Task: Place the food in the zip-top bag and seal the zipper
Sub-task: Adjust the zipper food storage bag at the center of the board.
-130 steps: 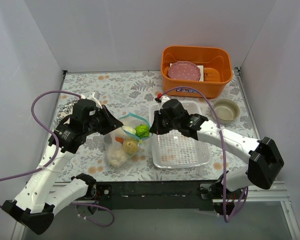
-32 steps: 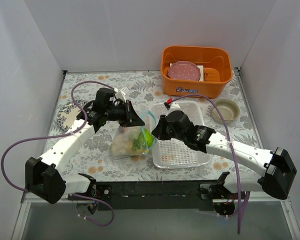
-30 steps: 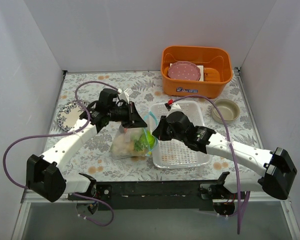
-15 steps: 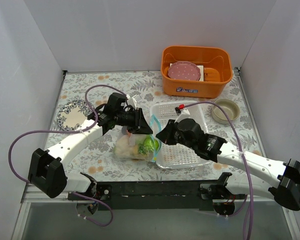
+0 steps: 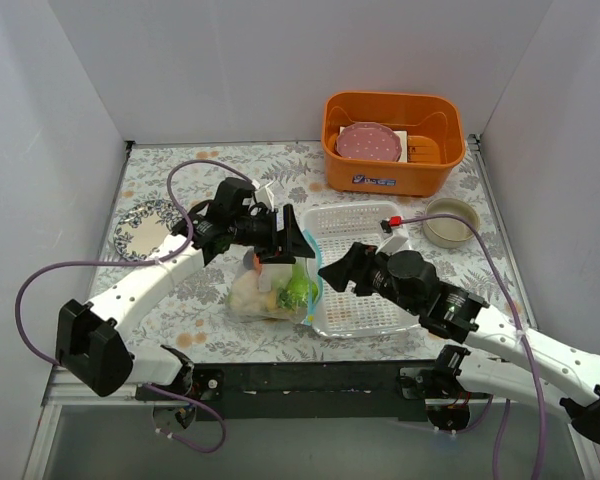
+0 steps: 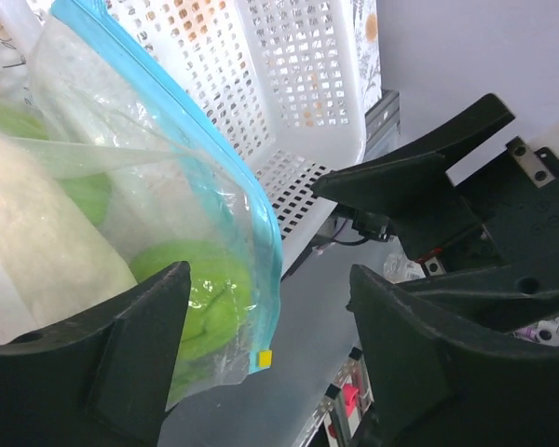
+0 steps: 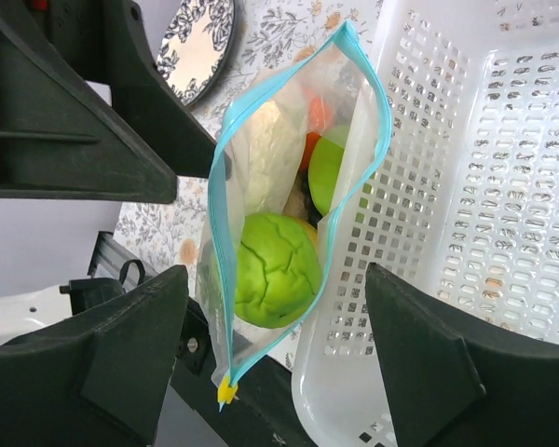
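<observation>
The zip-top bag (image 5: 263, 296) lies on the table against the tray's left side, full of food. A green pepper (image 7: 275, 270) sits nearest its mouth, with a pale cabbage (image 7: 268, 154) and an orange piece (image 7: 321, 116) behind. The two sides of the teal zipper (image 7: 212, 242) gape apart along the mouth. My left gripper (image 5: 296, 238) hovers open just above the bag's far end; its wrist view shows the zipper (image 6: 268, 242) and pepper (image 6: 191, 298) near the left finger. My right gripper (image 5: 332, 274) stands open to the right of the bag over the tray, holding nothing.
A white perforated tray (image 5: 375, 290) lies right of the bag. An orange bin (image 5: 393, 175) at the back right holds a pink plate (image 5: 369, 142). A small bowl (image 5: 448, 221) sits at the right, a patterned plate (image 5: 148, 225) at the left.
Both grippers have opened and let go of the bag's mouth. The bag has settled on the table. The right gripper has drawn back to the right; the left has shifted right.
</observation>
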Robot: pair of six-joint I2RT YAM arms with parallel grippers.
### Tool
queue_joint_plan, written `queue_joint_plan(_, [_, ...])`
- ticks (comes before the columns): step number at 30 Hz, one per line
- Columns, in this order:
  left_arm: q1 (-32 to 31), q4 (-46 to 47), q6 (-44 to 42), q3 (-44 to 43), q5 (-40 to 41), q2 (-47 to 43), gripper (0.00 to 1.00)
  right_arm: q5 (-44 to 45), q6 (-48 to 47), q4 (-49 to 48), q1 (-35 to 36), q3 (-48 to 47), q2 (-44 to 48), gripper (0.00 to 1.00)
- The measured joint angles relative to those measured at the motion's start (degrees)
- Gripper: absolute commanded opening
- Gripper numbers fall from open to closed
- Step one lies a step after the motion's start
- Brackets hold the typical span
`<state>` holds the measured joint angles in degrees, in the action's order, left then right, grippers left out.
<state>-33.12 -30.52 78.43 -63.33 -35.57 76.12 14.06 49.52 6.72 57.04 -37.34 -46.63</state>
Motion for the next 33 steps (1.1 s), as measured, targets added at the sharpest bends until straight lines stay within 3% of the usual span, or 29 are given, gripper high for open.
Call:
queue_joint_plan(2, [0.0, -1.2, 0.1, -1.0, 1.7, -0.9, 0.71, 0.2, -0.2, 0.6, 0.0, -0.1, 0.5, 0.85])
queue_joint_plan(6, [0.0, -5.0, 0.5, -4.0, 7.8, -3.1, 0.76, -1.4, -1.1, 1.8, 0.0, -1.1, -2.6, 0.98])
queue_joint_plan(17, [0.0, -15.7, 1.3, -8.8, 27.0, -12.7, 0.81, -5.4, -4.2, 2.4, -0.7, -8.8, -12.9, 0.98])
queue_joint_plan(24, [0.0, -17.5, 2.4, -6.8, 27.6, -15.7, 0.79, -9.9, -2.9, 2.4, -5.8, -11.1, -18.4, 0.98])
queue_joint_plan(33, [0.0, -17.2, 4.1, -1.2, 24.3, -21.4, 0.76, -17.9, 0.1, -1.6, -11.2, -5.6, -16.3, 0.98])
